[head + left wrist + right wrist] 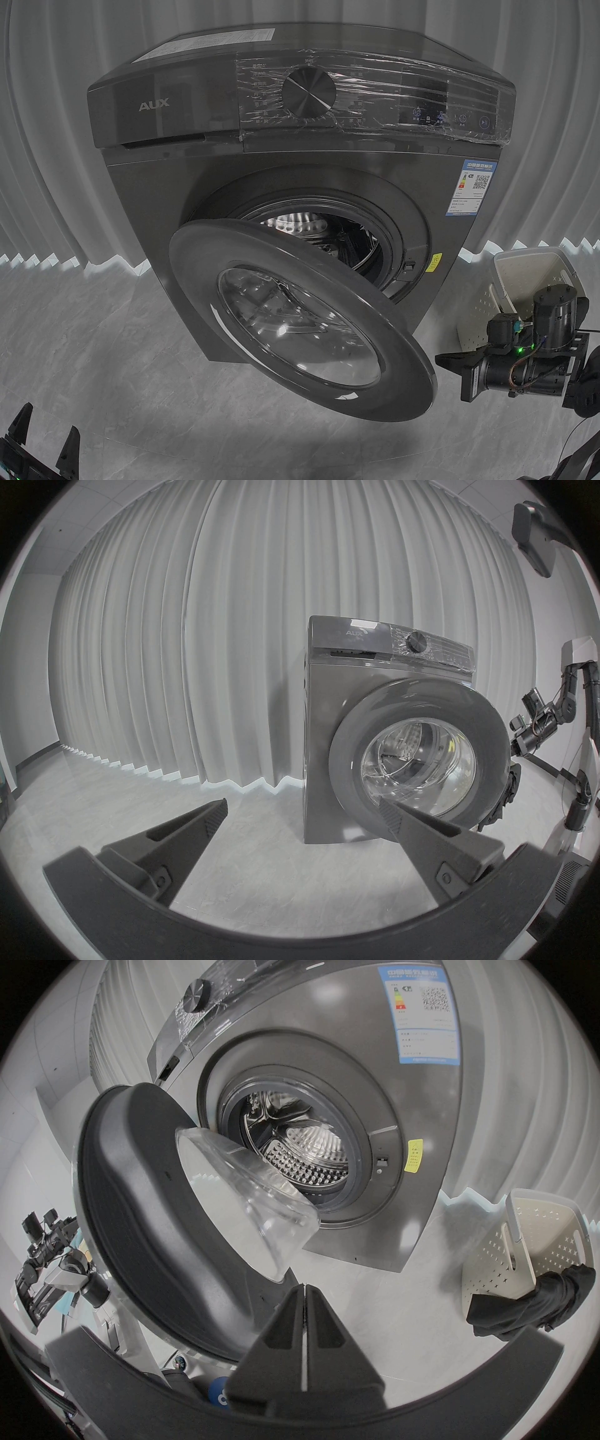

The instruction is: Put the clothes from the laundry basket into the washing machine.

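Pleated grey curtains (50,156) and a pale floor (125,350) frame a front-loading washing machine (300,156), its round door (300,319) swung partly open and its steel drum (300,1147) exposed. To the right of the machine, on the floor, sits a white laundry basket (544,1235) with a dark garment (531,1304) draped over its near rim.

The right hand (305,1291) has its fingers pressed together on nothing. It hangs low between the door's edge and the basket. The arm slopes down at an angle and the hand points left, towards the door, with the basket on its far side.

The left hand (300,805) is spread wide and empty. It sits low at the near left, well apart from the machine and facing it.

The job appears to be at its start, with pushing the door further open the likely next step. To do it well, the right hand should first push the door back, then spread its fingers and turn right, towards the basket. It should pinch a thick fold of the garment rather than a loose hem and lift it clear of the rim. The cloth then has to travel around the door's edge and deep into the drum, so that none of it trails over the opening.
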You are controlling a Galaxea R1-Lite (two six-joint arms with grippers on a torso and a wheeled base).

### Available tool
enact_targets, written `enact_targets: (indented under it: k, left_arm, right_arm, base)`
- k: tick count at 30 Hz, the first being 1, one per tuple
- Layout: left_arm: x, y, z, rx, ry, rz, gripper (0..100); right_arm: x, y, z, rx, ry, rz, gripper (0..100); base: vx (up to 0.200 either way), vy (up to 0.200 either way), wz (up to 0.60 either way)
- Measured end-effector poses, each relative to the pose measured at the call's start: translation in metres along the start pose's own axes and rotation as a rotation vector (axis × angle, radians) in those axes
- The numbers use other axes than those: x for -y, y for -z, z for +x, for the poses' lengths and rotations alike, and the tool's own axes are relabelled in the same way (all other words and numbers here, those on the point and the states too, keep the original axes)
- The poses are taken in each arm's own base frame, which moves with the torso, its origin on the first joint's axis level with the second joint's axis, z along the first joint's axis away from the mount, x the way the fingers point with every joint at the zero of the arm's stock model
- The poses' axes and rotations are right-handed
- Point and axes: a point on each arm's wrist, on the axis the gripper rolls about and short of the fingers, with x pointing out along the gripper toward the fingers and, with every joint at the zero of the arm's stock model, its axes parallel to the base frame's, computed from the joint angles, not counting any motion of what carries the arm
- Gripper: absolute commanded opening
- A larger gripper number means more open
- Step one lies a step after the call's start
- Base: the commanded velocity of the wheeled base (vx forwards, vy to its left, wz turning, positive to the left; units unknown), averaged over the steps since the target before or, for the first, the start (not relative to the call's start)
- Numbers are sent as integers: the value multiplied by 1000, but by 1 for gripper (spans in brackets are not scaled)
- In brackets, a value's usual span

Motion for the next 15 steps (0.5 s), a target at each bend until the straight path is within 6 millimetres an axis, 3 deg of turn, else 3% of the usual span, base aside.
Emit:
enact_targets:
  k: [3, 10, 15]
  left_arm:
    - [0, 0, 0, 0, 0, 0, 100]
    - [0, 0, 0, 0, 0, 0, 100]
    - [0, 0, 0, 0, 0, 0, 100]
  right_arm:
    - [-1, -1, 6, 8, -6, -3, 0]
    - [-6, 6, 16, -8, -35, -15, 0]
    - [-17, 17, 11, -39, -125, -36, 0]
  base:
    - [-200, 0, 0]
    - [0, 0, 0]
    - [0, 0, 0]
